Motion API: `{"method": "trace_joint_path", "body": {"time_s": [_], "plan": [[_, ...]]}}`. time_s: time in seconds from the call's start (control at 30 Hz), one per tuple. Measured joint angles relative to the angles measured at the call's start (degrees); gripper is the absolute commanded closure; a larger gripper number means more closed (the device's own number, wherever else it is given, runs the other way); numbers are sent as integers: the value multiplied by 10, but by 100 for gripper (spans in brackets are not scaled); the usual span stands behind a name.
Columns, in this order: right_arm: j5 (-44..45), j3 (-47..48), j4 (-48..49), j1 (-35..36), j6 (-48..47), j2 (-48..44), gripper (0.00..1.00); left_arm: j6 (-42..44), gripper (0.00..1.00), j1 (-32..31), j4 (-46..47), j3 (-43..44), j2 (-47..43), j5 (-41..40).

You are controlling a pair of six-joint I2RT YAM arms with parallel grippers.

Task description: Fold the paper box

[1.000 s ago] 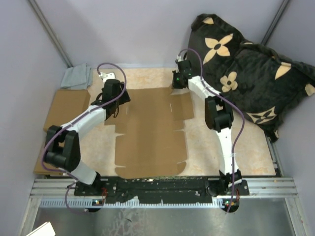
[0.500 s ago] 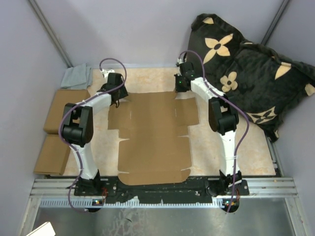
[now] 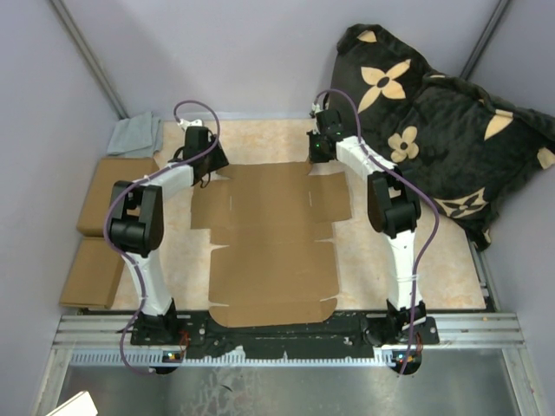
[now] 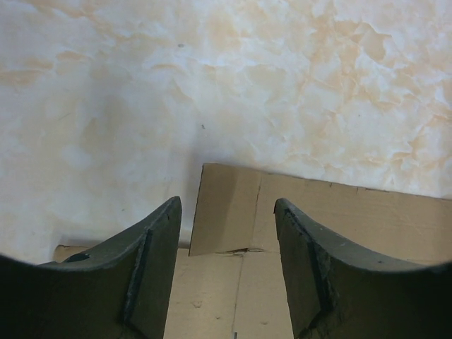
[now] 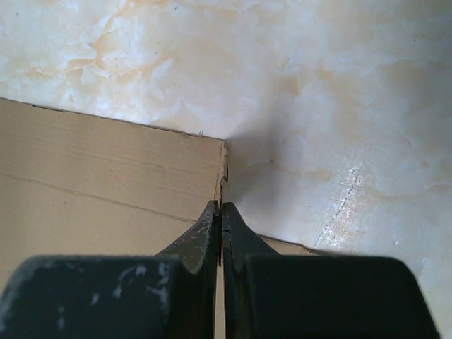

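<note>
The paper box (image 3: 269, 243) lies flat and unfolded on the marbled table, its flaps spread out. My left gripper (image 3: 213, 165) is open above the box's far left corner. In the left wrist view the gripper (image 4: 227, 201) has its jaws wide apart over a small corner flap (image 4: 226, 208), apart from it. My right gripper (image 3: 319, 156) is at the box's far right corner. In the right wrist view it (image 5: 222, 205) is shut, its tips at the edge of the box (image 5: 106, 169). I cannot tell whether cardboard is pinched between them.
Two brown cardboard blocks (image 3: 108, 195) (image 3: 91, 273) lie along the left side. A grey cloth (image 3: 134, 136) sits at the far left corner. A black flowered cushion (image 3: 434, 121) fills the far right. A metal rail (image 3: 286, 334) runs along the near edge.
The left arm moved down, bringing its gripper to the box's far left corner. The box shifted slightly right and nearer. The right gripper moved a little with it.
</note>
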Motion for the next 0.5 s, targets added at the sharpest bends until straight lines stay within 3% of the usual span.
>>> {"method": "trace_joint_path", "body": {"time_s": [0.33,0.5], "plan": [[-1,0,-1,0,0,0,100,-2,41,0,3,-2,23,43],[-3,1,-5,2,0,0,90,-3,43,0,6,-2,23,70]]}}
